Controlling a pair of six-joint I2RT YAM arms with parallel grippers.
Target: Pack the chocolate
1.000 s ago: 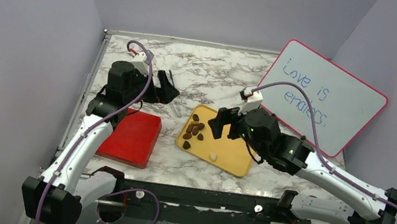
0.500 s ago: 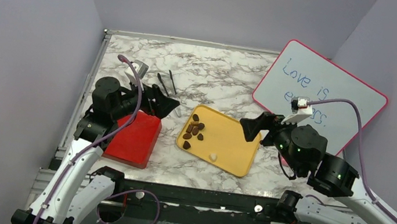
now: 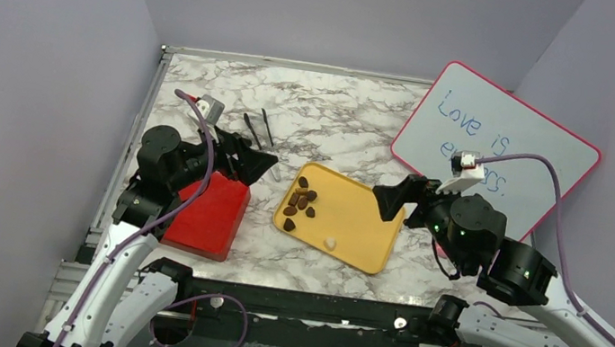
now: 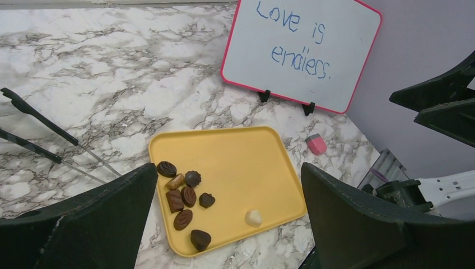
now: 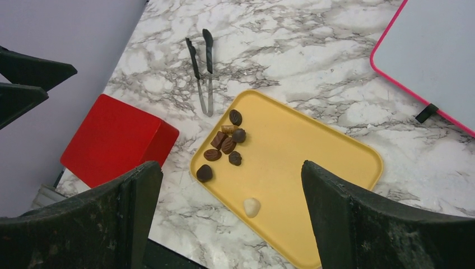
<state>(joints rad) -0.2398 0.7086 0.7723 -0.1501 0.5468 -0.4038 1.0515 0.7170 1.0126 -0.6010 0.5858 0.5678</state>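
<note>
Eight small brown chocolates (image 5: pixel 225 147) plus one white (image 5: pixel 251 207) on yellow plastic tray (image 5: pixel 313 168), below both spread, empty grippers: left (image 4: pixel 224 224), right (image 5: pixel 229 218). Closed red box (image 5: pixel 115 140) left. Light, brittle, smudgy; pinch sides gently.

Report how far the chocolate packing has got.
Packed: nothing visible. The dark chocolates and one white piece lie loose on the yellow tray; the red box sits closed beside it. In hand: nothing; left gripper and right gripper are open, raised. Left: every piece visible.
</note>
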